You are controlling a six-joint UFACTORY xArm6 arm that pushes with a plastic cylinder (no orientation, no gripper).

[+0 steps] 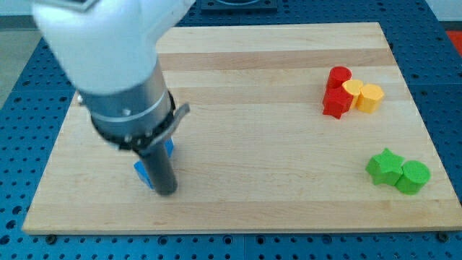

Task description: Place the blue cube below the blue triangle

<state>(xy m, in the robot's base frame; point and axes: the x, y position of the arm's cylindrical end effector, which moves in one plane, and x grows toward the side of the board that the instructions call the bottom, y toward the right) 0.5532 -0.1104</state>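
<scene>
Board (pixel 260 123): pale wood, fills most of the view, on a blue perforated bench

Arm (pixel 115 65): large white and grey body at the view's left, hiding much of what sits under it

No jaws on this rig, so nothing opens, closes or grips; contact is by rod only. My tip (pixel 167 192) rests on the board near the view's bottom left

Two blue pieces show at the rod: one (pixel 143 174) touching its left side, low; one (pixel 170 148) peeking out at its right, higher. Which is the blue cube and which the blue triangle I cannot tell, both mostly hidden

Handling, judged: small rigid block, light, slides easily on smooth wood, may spin if pushed off-centre. Push square on a flat face

Far off, view's right: red pair (pixel 336 92), yellow pair (pixel 362 94), green pair (pixel 398 171)
</scene>
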